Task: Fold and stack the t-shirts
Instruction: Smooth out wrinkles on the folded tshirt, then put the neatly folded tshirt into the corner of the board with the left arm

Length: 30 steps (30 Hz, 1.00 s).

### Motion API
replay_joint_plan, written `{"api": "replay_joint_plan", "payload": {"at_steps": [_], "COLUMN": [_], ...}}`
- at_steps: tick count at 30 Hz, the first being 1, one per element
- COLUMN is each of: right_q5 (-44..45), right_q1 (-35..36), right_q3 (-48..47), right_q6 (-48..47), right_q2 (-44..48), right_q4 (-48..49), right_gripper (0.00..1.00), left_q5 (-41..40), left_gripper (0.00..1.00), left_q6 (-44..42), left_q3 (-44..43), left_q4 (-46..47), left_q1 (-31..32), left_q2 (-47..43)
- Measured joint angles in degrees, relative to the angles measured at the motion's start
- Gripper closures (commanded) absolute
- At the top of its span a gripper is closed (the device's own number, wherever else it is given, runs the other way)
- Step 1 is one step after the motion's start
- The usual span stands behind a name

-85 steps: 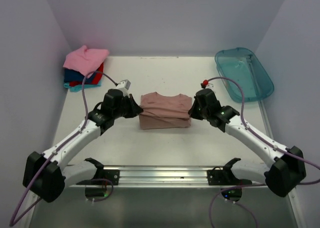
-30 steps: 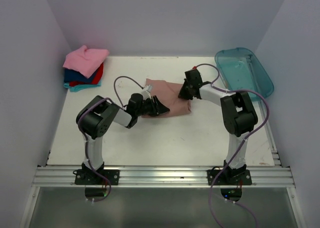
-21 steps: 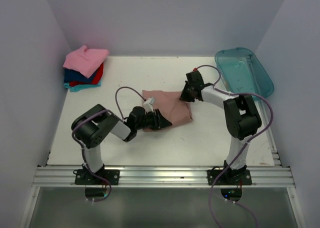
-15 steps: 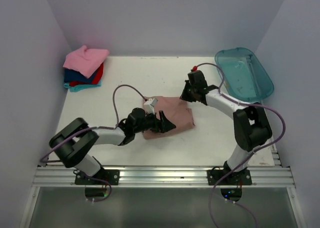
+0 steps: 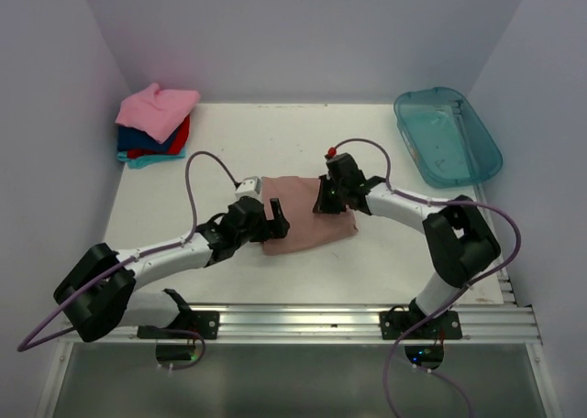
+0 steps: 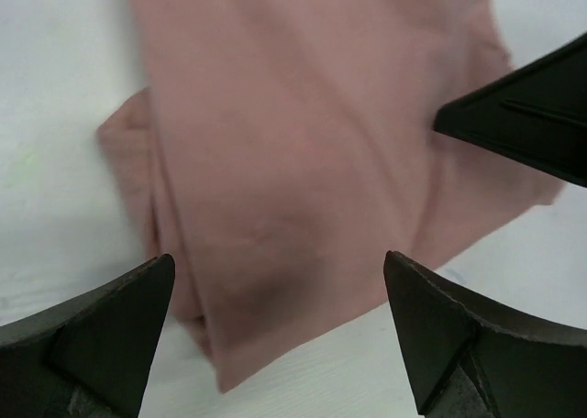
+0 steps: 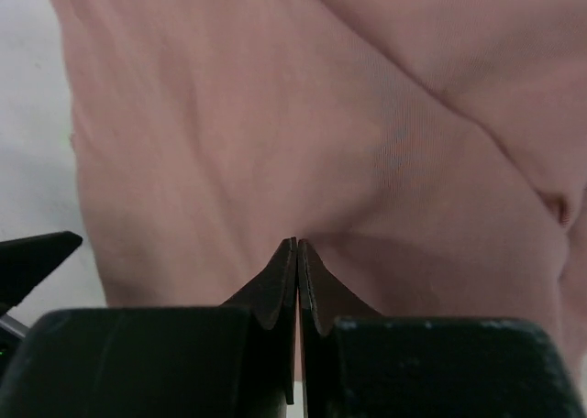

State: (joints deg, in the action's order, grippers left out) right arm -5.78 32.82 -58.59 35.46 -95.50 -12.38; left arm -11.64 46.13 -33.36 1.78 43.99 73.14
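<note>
- Left jaws: wide open and empty. One fingertip (image 6: 110,317) stands to each side of the near-left edge of the dusty pink tee (image 5: 307,218), straddling the cloth without gripping it.
- Right jaws: closed, with the tips over the middle of the tee. The cloth is shadowed at the tips, but whether a fold is pinched cannot be told.
- Tee position: folded and flat at mid-bench, directly ahead of both sets of jaws, long axis roughly left to right and slightly skewed.
- Deciding relation: the stack of folded tees (image 5: 156,123) lies far-left of the tee, in the corner by the left wall. The left arm (image 5: 170,250) is on that side and is judged better placed for the transfer.
- Clearance: bare bench (image 5: 266,134) lies between tee and stack. The teal tub (image 5: 448,136) sits well apart at far right. The walls limit approach to the stack to its right and near sides.
</note>
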Motion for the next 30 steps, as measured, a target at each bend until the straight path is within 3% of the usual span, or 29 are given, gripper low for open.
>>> {"api": "replay_joint_plan", "payload": {"at_steps": [10, 16, 20, 30], "right_q5": [-0.83, -0.83, -0.85, -0.81], "right_q1": [1.38, 1.38, 1.36, 1.36], "right_q3": [3.34, 3.98, 4.46, 4.59], "right_q6": [1.66, 1.64, 1.62, 1.55], "right_q2": [-3.76, -3.76, -3.76, -3.76], "right_q4": [2.19, 3.3, 4.22, 4.68], "right_gripper": [1.0, 1.0, 1.0, 1.0], "left_q5": [-4.63, 3.37, 10.93, 31.12], "left_gripper": [0.0, 0.0, 0.0, 0.0], "left_q6": [2.36, 2.36, 2.32, 2.82], "left_q3": [3.5, 9.27, 9.25, -5.35], "left_q4": [-6.21, 11.93, 23.26, 40.02], "left_q1": [-0.31, -7.02, -11.13, -12.59], "left_q2": [1.84, 3.3, 9.16, 32.76]}}
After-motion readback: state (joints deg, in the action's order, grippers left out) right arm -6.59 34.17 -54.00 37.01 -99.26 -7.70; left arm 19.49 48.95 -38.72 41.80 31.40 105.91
